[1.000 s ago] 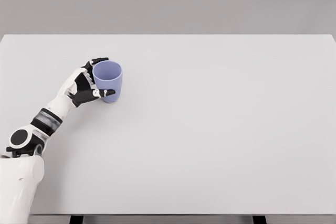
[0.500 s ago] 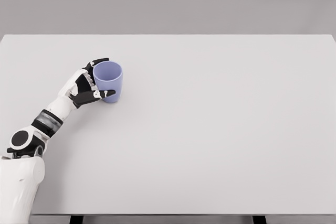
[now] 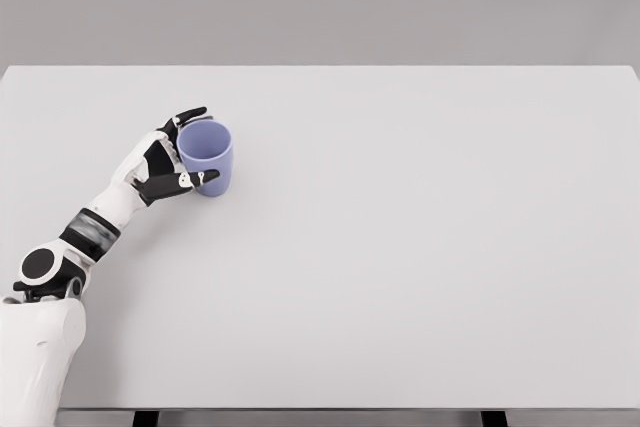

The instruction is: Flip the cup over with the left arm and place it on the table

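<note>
You have a lavender-blue, smooth-walled cup (image 3: 207, 156) standing upright on the table, mouth up, its open rim tipped slightly toward the camera so the inside wall shows. It sits in the left half of the surface, at roughly nine to ten o'clock from the table's centre, and its base appears to rest on the tabletop.

The left hand (image 3: 165, 159) — white shell with black finger segments — lies against the cup's nine o'clock side. Its fingers (image 3: 188, 115) reach around the far rim at about eleven o'clock, and the thumb (image 3: 192, 180) crosses the near wall at about seven o'clock. The grip looks loose: digits curved round the cup, partly spread, and you cannot confirm firm contact from this view.

The white forearm runs from the hand toward seven o'clock, down to the frame's lower-left corner.

The pale grey rectangular table (image 3: 420, 247) fills most of the view — a plain grey wall stands behind it at twelve o'clock.
</note>
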